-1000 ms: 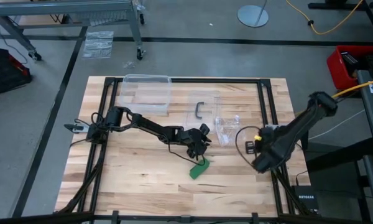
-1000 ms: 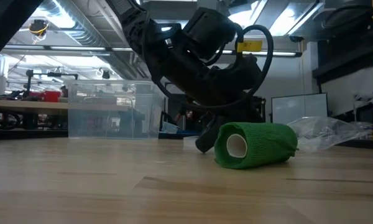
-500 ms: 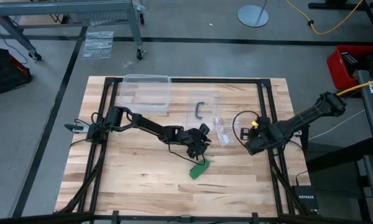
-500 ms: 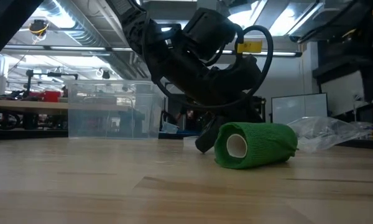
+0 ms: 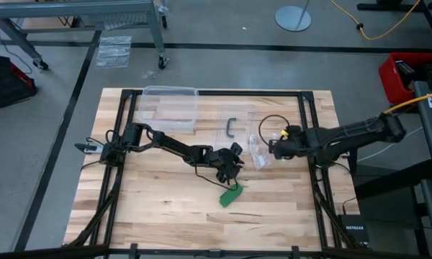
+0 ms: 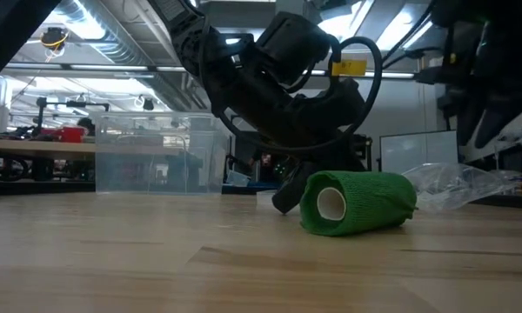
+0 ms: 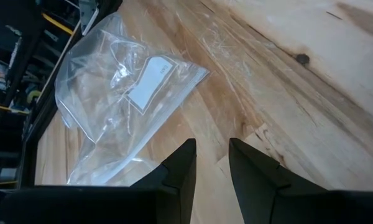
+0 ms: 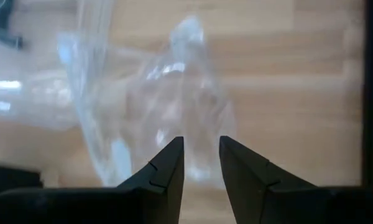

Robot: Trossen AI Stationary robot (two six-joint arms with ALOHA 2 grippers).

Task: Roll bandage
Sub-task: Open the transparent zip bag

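The bandage is a compact bright green roll (image 5: 231,194) lying on its side on the wooden table, its hollow core facing the low view (image 6: 357,203). My left gripper (image 5: 237,160) is just beyond the roll's far side, low over the table. Its fingers (image 7: 210,144) are a narrow gap apart with nothing between them, and they point toward the clear plastic bag (image 7: 121,81). My right gripper (image 5: 271,150) hangs above the bag's right edge (image 8: 174,93). Its fingers (image 8: 201,142) are also a narrow gap apart and empty.
A clear plastic box (image 5: 170,108) stands at the far left of the table. A small black handle (image 5: 230,128) lies beside the clear bag (image 5: 259,147). Black frame rails (image 5: 307,129) run along the table's sides. Bare wood lies near and left of the roll.
My right gripper has swung from the table's near right toward the far edge and the left. Its arm has stretched out level, and the gripper has ended over the clear bag. The left gripper and the green roll have stayed where they were.
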